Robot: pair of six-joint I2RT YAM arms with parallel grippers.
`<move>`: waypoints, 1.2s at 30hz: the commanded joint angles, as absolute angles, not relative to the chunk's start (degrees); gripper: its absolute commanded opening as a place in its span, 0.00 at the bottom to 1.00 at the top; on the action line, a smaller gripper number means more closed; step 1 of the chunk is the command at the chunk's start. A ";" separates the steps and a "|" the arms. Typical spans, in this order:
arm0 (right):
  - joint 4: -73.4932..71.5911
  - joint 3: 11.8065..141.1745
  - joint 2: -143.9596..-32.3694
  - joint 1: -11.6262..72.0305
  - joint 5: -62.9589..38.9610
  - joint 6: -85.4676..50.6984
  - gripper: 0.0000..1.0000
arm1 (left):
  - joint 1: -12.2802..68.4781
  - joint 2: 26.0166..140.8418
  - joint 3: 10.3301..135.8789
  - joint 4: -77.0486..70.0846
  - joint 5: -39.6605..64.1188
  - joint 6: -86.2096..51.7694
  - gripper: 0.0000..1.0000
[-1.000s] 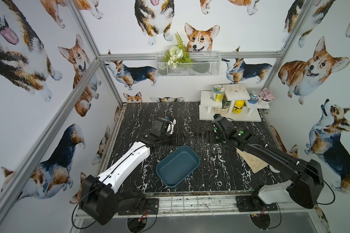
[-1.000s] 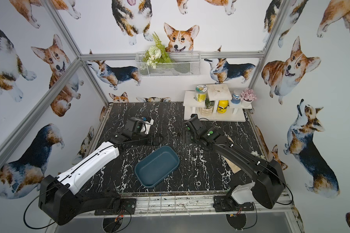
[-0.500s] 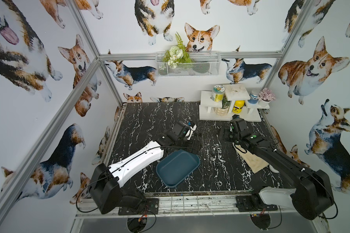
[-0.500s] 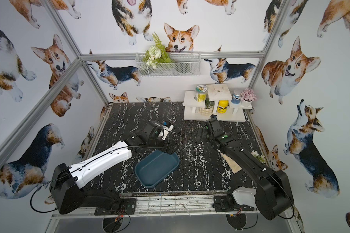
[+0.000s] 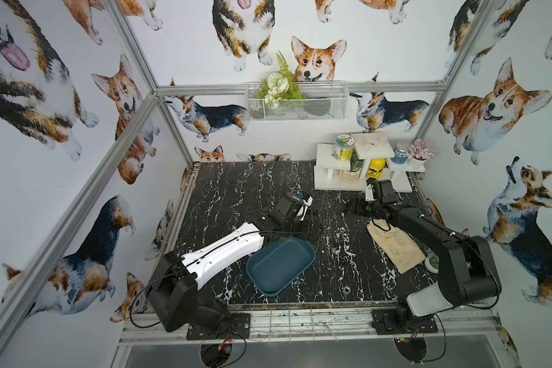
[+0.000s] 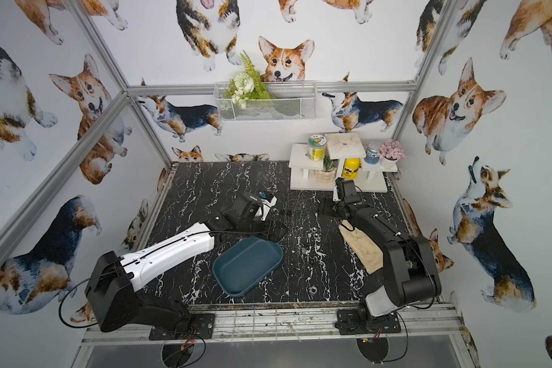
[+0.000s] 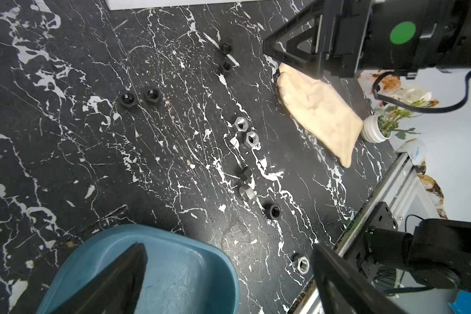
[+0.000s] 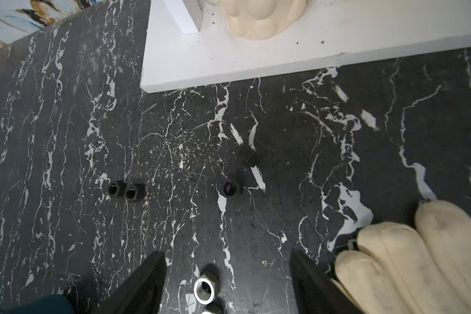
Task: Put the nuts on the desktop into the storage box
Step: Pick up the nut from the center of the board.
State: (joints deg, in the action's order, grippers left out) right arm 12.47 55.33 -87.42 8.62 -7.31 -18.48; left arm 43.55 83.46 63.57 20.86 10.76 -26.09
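The left gripper (image 7: 229, 274) hangs wide open by the far edge of the storage box (image 7: 191, 271), empty. The right gripper (image 8: 227, 282) has pulled back, its jaws parted in the air above the desktop, no nut between them; a pick looks imminent.

The teal storage box (image 5: 280, 266) sits slanted near the front of the black marbled desktop (image 5: 230, 191), nothing visible inside. The nuts (image 7: 245, 131), some silver, some black, lie scattered on the stone beside and beyond it, a few in touching pairs.
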 commanded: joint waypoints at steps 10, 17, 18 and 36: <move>14.36 64.70 -100.49 8.62 -4.60 -7.16 0.64 | 43.52 81.74 62.67 20.12 9.04 -27.35 1.00; 14.64 67.56 -106.00 8.61 -3.33 -5.94 0.46 | 43.57 81.41 62.18 20.54 8.02 -27.59 1.00; 14.59 67.90 -106.45 8.61 -2.89 -5.93 0.46 | 43.53 81.23 61.92 20.18 8.00 -27.63 1.00; 11.86 71.61 -112.40 8.65 -2.85 -3.88 0.34 | 43.51 80.15 60.93 19.85 8.18 -28.11 1.00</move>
State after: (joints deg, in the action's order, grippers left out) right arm 13.45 71.00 -112.03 8.60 -3.14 -5.21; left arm 43.55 80.25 60.99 20.47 8.38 -28.16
